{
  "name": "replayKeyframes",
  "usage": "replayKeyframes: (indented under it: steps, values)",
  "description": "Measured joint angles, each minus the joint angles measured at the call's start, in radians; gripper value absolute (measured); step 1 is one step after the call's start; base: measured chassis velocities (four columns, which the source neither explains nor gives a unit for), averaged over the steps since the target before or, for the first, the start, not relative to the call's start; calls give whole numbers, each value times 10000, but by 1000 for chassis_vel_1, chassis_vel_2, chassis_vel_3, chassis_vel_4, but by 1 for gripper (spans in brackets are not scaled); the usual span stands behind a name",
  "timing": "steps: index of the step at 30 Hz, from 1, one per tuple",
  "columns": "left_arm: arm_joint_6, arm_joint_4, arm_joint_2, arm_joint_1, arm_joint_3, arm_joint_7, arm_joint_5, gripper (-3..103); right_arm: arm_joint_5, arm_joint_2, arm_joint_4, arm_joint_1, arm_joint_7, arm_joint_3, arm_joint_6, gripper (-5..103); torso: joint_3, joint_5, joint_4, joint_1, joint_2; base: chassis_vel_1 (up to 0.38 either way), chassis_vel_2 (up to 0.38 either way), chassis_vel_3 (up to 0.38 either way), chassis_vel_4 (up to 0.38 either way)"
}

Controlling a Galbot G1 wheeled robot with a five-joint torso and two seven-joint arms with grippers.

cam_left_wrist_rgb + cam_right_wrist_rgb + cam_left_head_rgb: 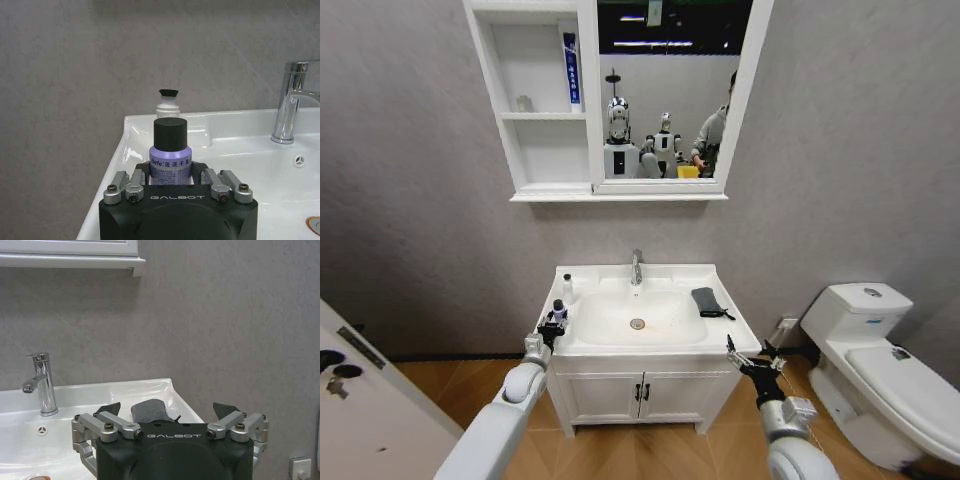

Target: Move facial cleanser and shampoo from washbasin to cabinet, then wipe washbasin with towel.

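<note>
The white washbasin (582, 343) stands below the cabinet (545, 150). A purple shampoo bottle (559, 311) (170, 159) with a black cap stands on its left rim, and my left gripper (552, 328) (171, 171) is shut on its lower part. Behind it sits a small white bottle (567, 288) (168, 107) with a dark cap. A blue and white tube (571, 70), seemingly the facial cleanser, stands on the cabinet's upper shelf. The dark towel (708, 301) (148, 411) lies on the right rim. My right gripper (745, 353) (166, 412) hangs open at the basin's front right corner, short of the towel.
A chrome tap (636, 268) (292, 100) (42, 385) rises at the back of the bowl. A white toilet (880, 350) stands to the right, and a door (360, 400) to the left. A low two-door cupboard (640, 395) sits under the basin. A small glass (524, 103) shares the upper shelf.
</note>
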Motion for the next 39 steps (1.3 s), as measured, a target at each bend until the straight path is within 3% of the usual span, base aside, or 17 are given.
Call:
replayKeyframes:
  steps: [3,6,8,11,13,14,17,22,28,31,32,34,36,39]
  values:
    - [210,-442,224,154,-3,-309,-272,43,63,-7,18,12,-26,-9,0,100,0,2,0,0,0,0,0,0,0]
    - [644,-1356,792,376,-140,-624,-577,43,116,-17,40,27,-68,-13,0,100,0,0,2,0,0,0,0,0,0]
    - [1120,-2413,1527,514,-472,-1010,-1075,43,105,25,37,37,-130,-24,2,100,-1,1,2,0,1,0,0,0,0]
    - [1326,-2851,1905,542,-634,-1209,-1362,43,91,60,36,42,-147,-52,3,100,-1,1,2,0,0,0,0,0,0]
    - [1879,-3863,2995,597,-1035,-1670,-2382,43,29,167,-4,82,-172,-148,7,100,-1,2,1,0,0,0,0,0,0]
    - [1879,-3863,2995,597,-1035,-1670,-2382,43,29,167,-4,82,-172,-148,7,100,-1,2,1,0,0,0,0,0,0]
    - [2501,-4794,4135,617,-1377,-2167,-3758,43,-19,294,-31,118,-177,-236,12,100,-2,3,2,0,0,0,0,0,0]
    - [2634,-4916,4667,259,-1330,-2240,-4266,43,-51,336,-30,119,-204,-239,28,100,-2,2,2,-1,0,0,0,0,0]
    - [2853,-4394,4903,-1495,-506,-2448,-4818,43,-52,282,27,108,-221,-186,46,100,-1,0,-2,0,0,0,0,0,0]
    - [3138,-3875,5136,-3540,647,-2746,-5623,43,-45,187,50,105,-217,-114,46,100,0,5,-3,0,0,0,0,0,0]
    - [3138,-3875,5136,-3540,647,-2746,-5623,43,-45,187,50,105,-217,-114,46,100,0,5,-3,0,0,0,0,0,0]
    - [3479,-3526,5264,-4961,1577,-2982,-6435,43,-35,160,58,122,-213,-86,44,100,1,2,-1,1,0,0,0,0,0]
    - [3557,-3439,5296,-5285,1789,-2989,-6563,43,-31,158,60,127,-213,-82,44,100,1,1,-1,1,0,0,0,0,0]
    - [3939,-2850,5441,-7258,2938,-2885,-6984,43,-18,153,57,140,-222,-73,44,100,0,3,2,1,0,0,0,0,0]
